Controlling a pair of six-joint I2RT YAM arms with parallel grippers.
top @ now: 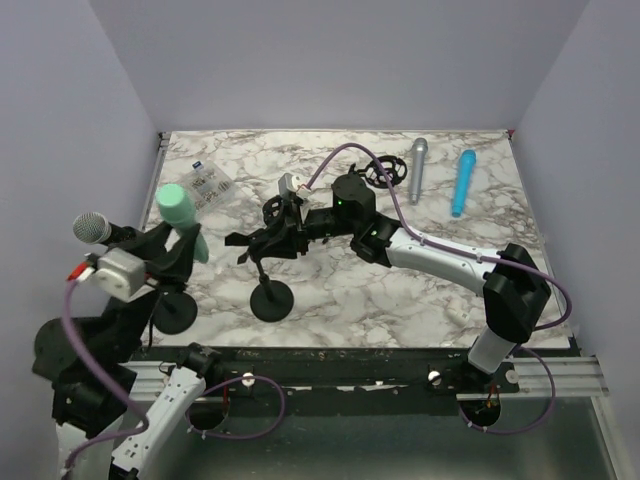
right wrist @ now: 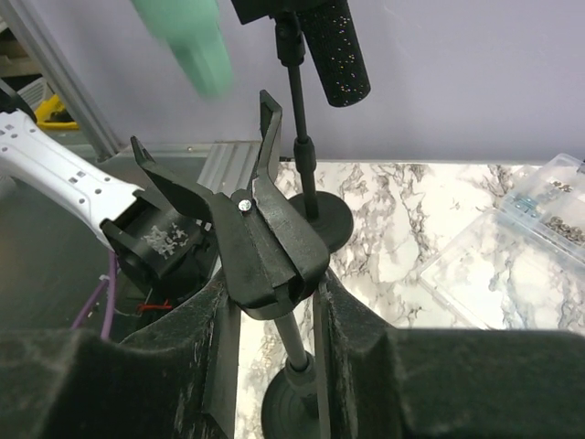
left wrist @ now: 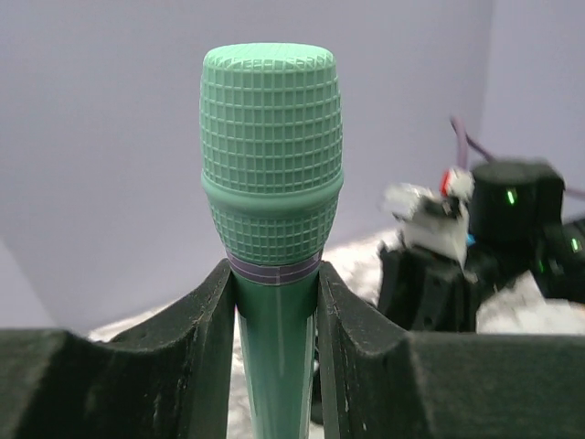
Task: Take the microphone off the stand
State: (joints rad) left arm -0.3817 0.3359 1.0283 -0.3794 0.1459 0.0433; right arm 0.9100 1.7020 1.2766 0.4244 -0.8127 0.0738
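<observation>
left gripper point(left wrist: 274, 297): clamped on the neck of the mint-green mesh-headed microphone point(left wrist: 271, 155)
right gripper point(right wrist: 274, 315): closed on the empty clip of the black round-based stand point(top: 271, 300), at the clip's base
mic position: out of clip, well left of it

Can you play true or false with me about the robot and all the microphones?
1. The left fingers hold the green microphone. True.
2. The clip between the right fingers has a microphone in it. False: the clip is empty.
3. A blue microphone lies on the table. True.
4. The grey microphone stands upright in a stand. False: it lies flat on the table beside the blue microphone.
</observation>
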